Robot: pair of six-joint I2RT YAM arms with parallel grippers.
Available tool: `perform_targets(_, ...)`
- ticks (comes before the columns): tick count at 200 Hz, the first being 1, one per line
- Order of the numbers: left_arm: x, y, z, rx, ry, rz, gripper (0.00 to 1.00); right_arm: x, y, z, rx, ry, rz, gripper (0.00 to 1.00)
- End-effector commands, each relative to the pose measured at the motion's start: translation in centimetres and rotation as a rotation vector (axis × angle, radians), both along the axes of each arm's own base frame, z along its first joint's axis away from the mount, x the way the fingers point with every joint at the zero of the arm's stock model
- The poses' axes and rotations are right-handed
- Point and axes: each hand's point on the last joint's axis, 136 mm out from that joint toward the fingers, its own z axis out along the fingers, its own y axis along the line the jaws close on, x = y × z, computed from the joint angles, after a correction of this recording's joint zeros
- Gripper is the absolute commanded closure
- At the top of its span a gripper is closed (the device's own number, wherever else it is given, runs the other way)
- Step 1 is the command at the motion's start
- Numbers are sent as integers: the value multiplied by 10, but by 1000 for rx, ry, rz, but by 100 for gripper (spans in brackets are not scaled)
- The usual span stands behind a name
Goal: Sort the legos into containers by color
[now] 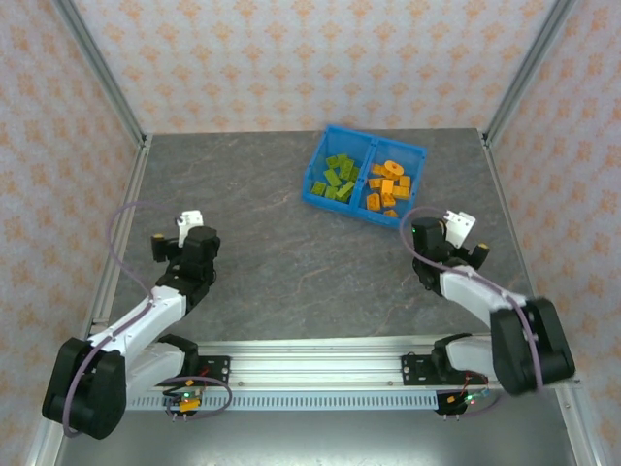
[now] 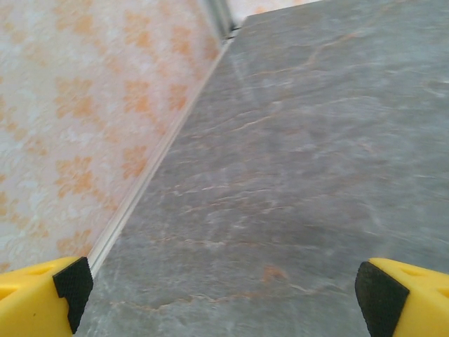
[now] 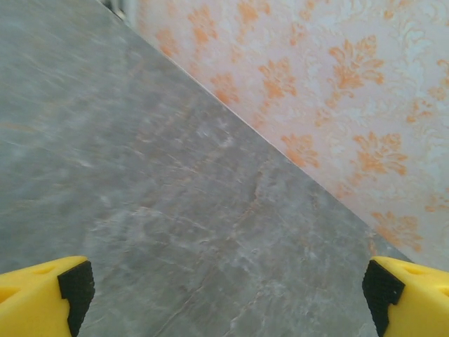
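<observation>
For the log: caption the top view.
Green legos left, orange legos right in blue bin; left gripper, right gripper open, empty.

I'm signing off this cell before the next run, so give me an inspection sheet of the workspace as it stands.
Surface: grey marbled table, no spills seen.
Job's things: blue bin far right of centre; green legos in its left compartment, orange legos in its right; no loose brick seen.
Clutter: nothing seen.
Grippers: left gripper open, holding nothing; right gripper open, holding nothing, near the bin.
Cables: a purple cable loops beside the left arm, another beside the right.
Surroundings: orange-patterned walls, metal frame posts.
</observation>
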Motion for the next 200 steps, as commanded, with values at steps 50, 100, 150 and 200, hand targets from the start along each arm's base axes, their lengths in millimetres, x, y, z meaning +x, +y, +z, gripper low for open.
perform_targets(50,30,-8,-4,-128,-169,-108,0,80,31,-14,216,-181,383,0)
perform_targets(100,54,-10,-5,-180,-203,-155,0,78,28,-18,221,-202,380,1)
perform_targets(150,100,-32,-37,-322,-118,-331,0,76,27,-15,192,-216,361,1)
perform_targets(200,95,-36,-42,-303,-133,-340,0,76,27,-16,198,-213,364,1)
